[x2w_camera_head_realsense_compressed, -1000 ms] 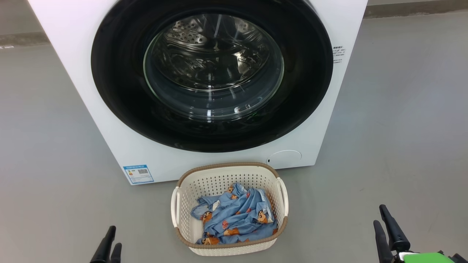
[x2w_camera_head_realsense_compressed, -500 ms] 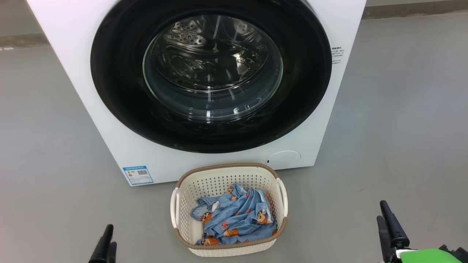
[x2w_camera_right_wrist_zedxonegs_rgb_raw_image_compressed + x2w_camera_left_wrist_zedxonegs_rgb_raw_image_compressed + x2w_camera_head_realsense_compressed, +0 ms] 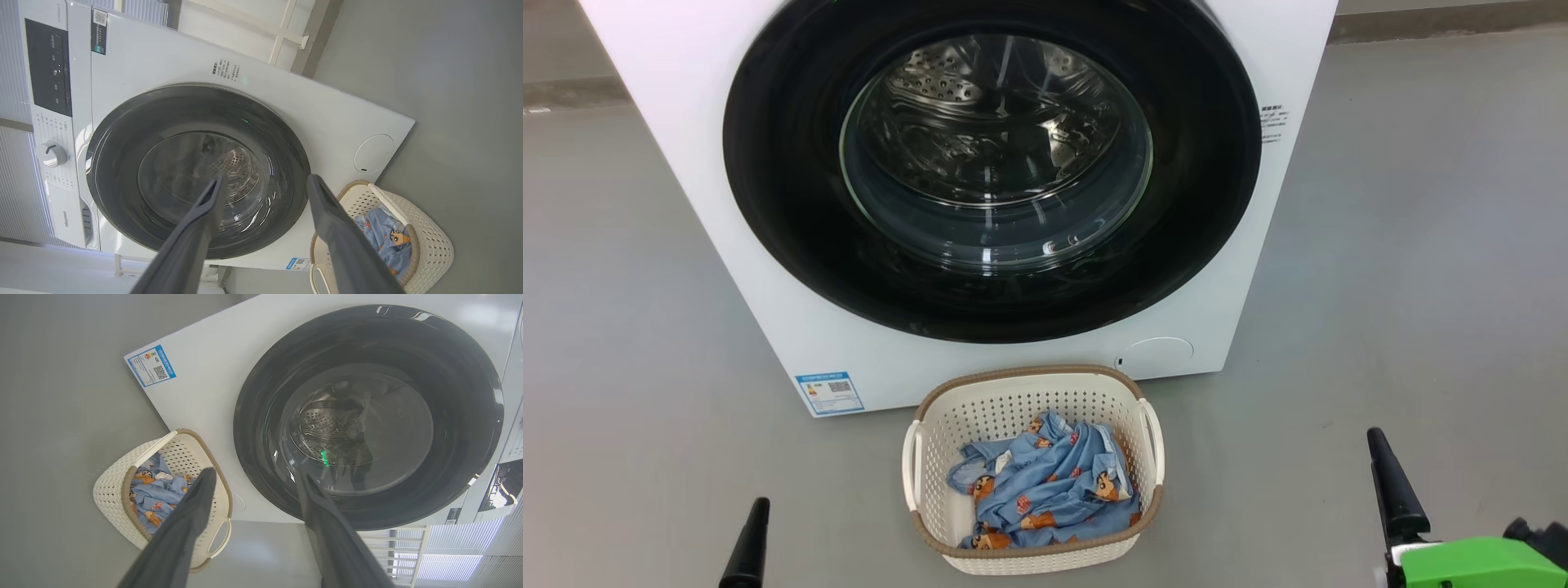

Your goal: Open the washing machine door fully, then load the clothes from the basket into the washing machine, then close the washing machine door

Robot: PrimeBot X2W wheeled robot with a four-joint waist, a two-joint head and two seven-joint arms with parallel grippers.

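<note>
The washing machine door [image 3: 792,204] is slightly ajar, its right side standing out from the white front of the washing machine [image 3: 670,122]. Its black rim stands off only a little there, so the first step is not yet done. The basket [image 3: 1029,374] stands on the grey floor [image 3: 1405,286] just in front of the machine, below the door, presumably so the load has a short way to travel. The clothes [image 3: 1054,486] lie crumpled inside it, none over the rim. The left claw [image 3: 255,473] and right claw [image 3: 266,177] hang low, one either side of the basket and well apart from it. Both are spread wide, empty and touching nothing. My judgement: they are ready to reach, and the door comes first.
</note>
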